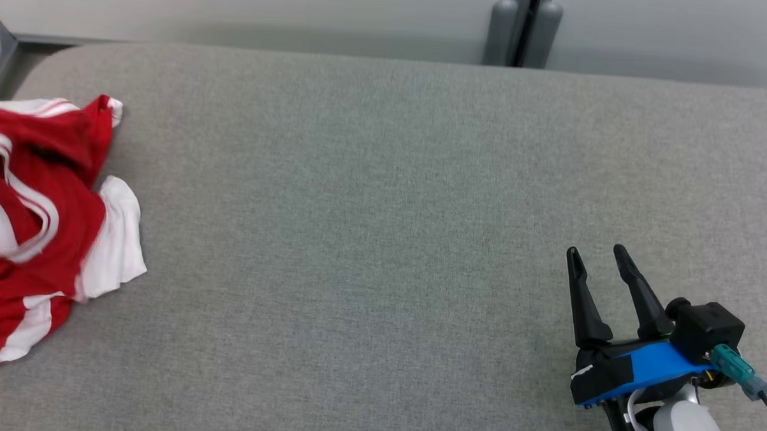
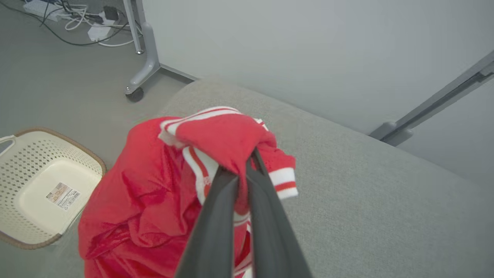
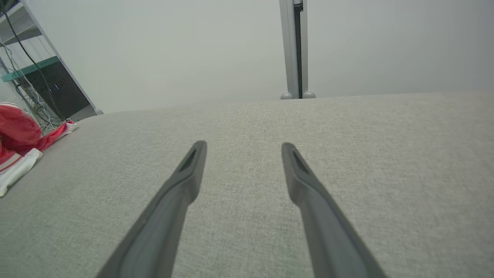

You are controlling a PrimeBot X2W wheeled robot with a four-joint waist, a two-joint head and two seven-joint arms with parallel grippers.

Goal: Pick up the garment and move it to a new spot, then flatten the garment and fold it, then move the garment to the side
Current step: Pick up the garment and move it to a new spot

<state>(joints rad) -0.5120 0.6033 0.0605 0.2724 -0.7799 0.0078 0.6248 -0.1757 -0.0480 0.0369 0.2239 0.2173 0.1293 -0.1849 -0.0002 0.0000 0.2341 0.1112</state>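
**A:** Head view first: where's the garment [image 1: 38, 229]?

**B:** Crumpled at the far left edge of the grey padded table [image 1: 385, 177]. The right gripper [image 1: 596, 250] sits at the lower right, fingers spread and empty, well apart from the cloth.

**A:** Left wrist view?

**B:** The left gripper [image 2: 249, 162] is clenched on a bunched fold near a striped cuff. The rest lies slack over the table's corner, with a cream basket [image 2: 38, 185] on the floor beside it.

**A:** So how to lift?

**B:** I'd go high enough that the trailing cloth clears the edge, then carry it toward the open middle.

**A:** Right wrist view?

**B:** Splayed fingers over bare table, with the cloth far off to one side. I'd bring that arm in once the cloth lands.
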